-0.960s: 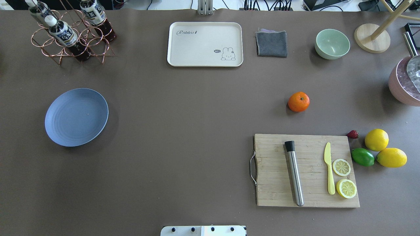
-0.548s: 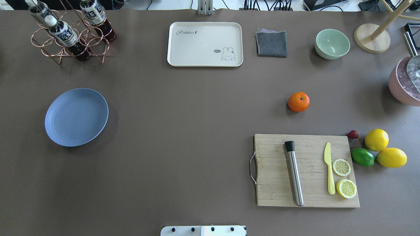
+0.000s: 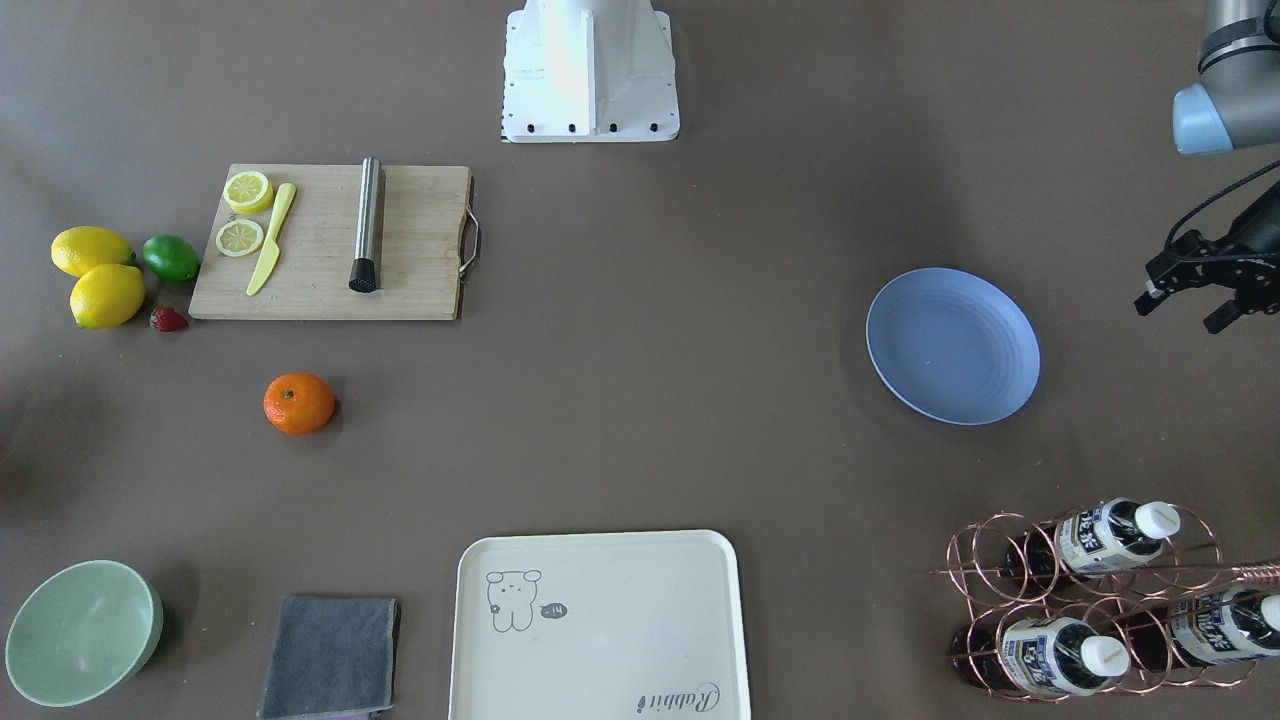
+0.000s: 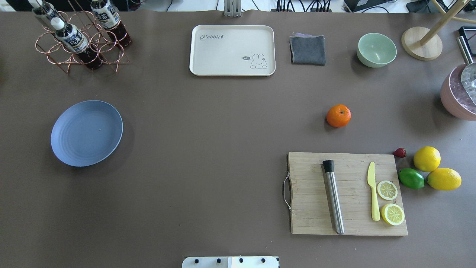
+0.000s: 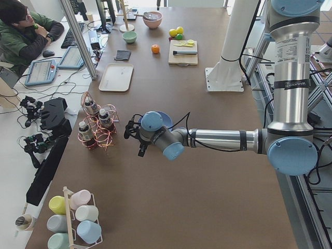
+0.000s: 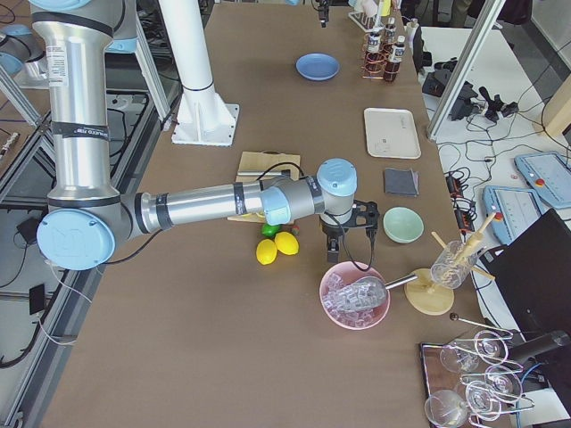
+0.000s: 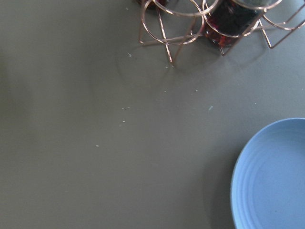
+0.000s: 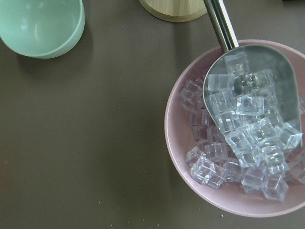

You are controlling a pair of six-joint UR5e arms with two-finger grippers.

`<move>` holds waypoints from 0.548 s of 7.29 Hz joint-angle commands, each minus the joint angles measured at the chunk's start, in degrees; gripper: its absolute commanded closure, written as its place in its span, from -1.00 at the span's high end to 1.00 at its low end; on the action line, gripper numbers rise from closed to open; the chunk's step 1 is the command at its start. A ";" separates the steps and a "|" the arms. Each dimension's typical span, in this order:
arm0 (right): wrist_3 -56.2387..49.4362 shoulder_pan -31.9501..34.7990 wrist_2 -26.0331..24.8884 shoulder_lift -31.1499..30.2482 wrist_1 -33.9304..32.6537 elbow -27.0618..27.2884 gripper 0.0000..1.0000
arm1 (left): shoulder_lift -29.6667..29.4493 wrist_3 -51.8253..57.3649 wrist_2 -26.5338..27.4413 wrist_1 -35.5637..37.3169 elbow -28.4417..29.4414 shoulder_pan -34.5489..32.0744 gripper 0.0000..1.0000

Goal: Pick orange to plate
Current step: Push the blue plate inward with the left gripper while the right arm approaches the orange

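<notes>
Left gripper (image 3: 1188, 308): fingers spread, holds nothing
Right gripper (image 6: 346, 234): fingers spread, holds nothing
Orange (image 4: 338, 115): on table, far right of plate (image 4: 86, 133)

From my feed the table (image 4: 208, 149) is covered in a smooth matt brown sheet. The cutting board (image 4: 308, 186) is pale wood with visible grain and a thin metal handle (image 4: 285, 190); on it sit a brushed steel rod (image 4: 334, 203) with a black cap and a yellow plastic-looking knife (image 4: 373, 193). Just beyond the board the orange (image 4: 338, 115) has a dimpled, slightly shiny peel. Well away from the board the plate (image 4: 86, 133) is matt blue with faint rings.
</notes>
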 commanded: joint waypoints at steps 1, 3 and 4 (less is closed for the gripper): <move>7.56 -3.35 -0.18 0.95 3.27 -0.01 1.00 | -0.83 -8.51 3.43 -8.93 3.61 5.96 0.96; 9.60 -4.76 -0.27 1.13 4.68 0.08 1.00 | -1.89 -8.98 3.81 -8.93 4.14 7.73 0.96; 11.61 -5.55 -0.27 1.13 6.08 0.34 1.00 | -2.24 -8.98 3.81 -8.85 4.32 8.44 0.96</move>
